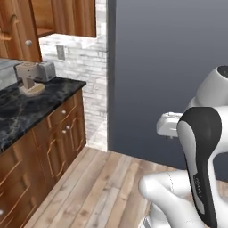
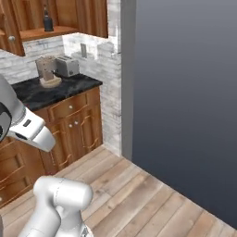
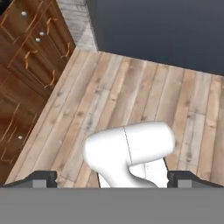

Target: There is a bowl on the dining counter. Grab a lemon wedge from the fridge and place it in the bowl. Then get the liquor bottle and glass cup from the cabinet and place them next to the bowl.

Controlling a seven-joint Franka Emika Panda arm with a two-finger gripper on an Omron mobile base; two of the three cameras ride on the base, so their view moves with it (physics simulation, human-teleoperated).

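The gripper [image 3: 112, 178] hangs with its two dark fingertips [image 3: 41, 177] spread wide, grasping nothing, pointed down at the plank floor [image 3: 131, 96] of pale weathered wood. The landmark here is the black marble worktop [image 1: 31, 107], glossy with thin white veins, over warm-brown wooden drawers [image 1: 62, 113] with small round knobs. On that worktop, towards its far end, stands a beige coffee machine [image 1: 29, 79] on a round base, and just beside it a boxy silver toaster [image 1: 45, 70]. Above the worktop an open wooden cabinet shelf [image 2: 48, 31] carries one dark bottle [image 2: 47, 21], standing upright. Behind the worktop runs a whitewashed brick wall [image 1: 89, 62] with a small outlet plate [image 1: 60, 52]. Right of the worktop's end rises a tall flat slate-grey panel [image 2: 185, 92], smooth and featureless.
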